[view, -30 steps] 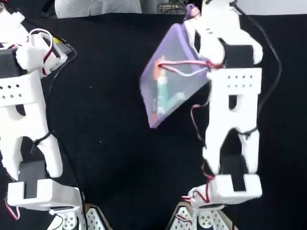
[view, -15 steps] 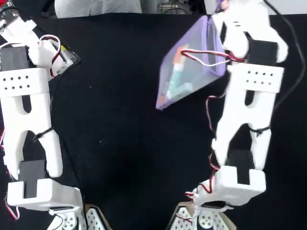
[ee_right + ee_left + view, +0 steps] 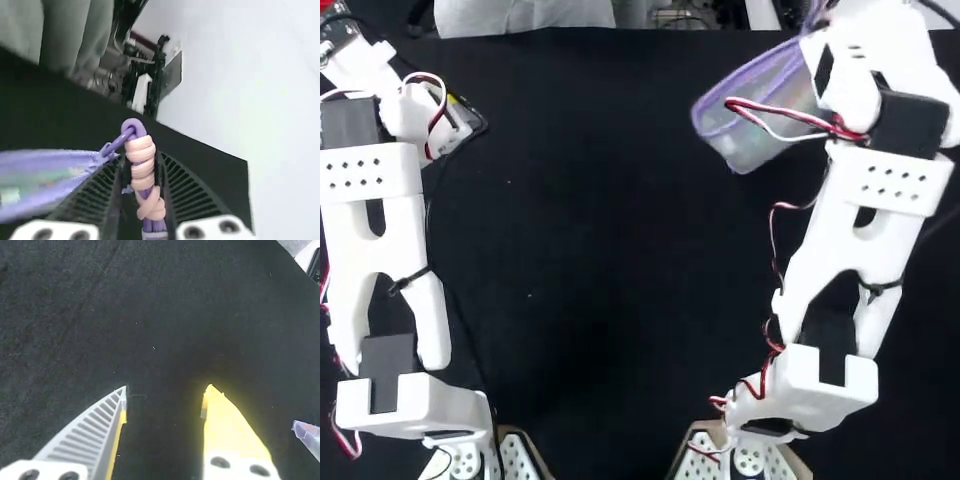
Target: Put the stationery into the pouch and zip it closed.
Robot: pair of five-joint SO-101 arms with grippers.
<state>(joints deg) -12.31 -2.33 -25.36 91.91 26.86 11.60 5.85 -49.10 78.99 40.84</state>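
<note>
1. Table (image 3: 600,250): black cloth, bare mid-area. The pouch is up near the far-right edge, so a drop could land off the cloth.
2. R arm (image 3: 865,200) is stretched to the far-right corner. L arm (image 3: 375,200) sits along the left side, well apart. Risk: no counter-hold. W/ nothing pinning the pouch body, a tug on the zip would prob drag the whole bag instead of running the slider.
3. Pouch (image 3: 760,110): purple, translucent, off the table, hanging tilted from the R gripper. Stationery (image 3: 50,176) shows as faint greenish shapes thru the wall; can't ID the items. Can't tell if the mouth is fully zipped. If not, tilt + swing could spill the contents.
4. L gripper (image 3: 165,390): released, jaws spread, nothing btwn them, over bare cloth. Too far off to steady the pouch as it stands, I'd judge.
5. R gripper (image 3: 141,159): clenched on the pull cord, the only hold on the pouch. The whole weight is on one pinch, so a slip means a drop.
6. Wire (image 3: 775,128) of the R arm crosses in front of the pouch in the high view. It could snag if the wrist turns.
7. Pull cord (image 3: 137,147): braided peach/purple, runs up btwn the jaws to a loop. Soft and round, so it may creep out under load.
8. Slider (image 3: 107,148): just beside the jaw tips, at the pouch's end. A sideways pull here could jam it.
</note>
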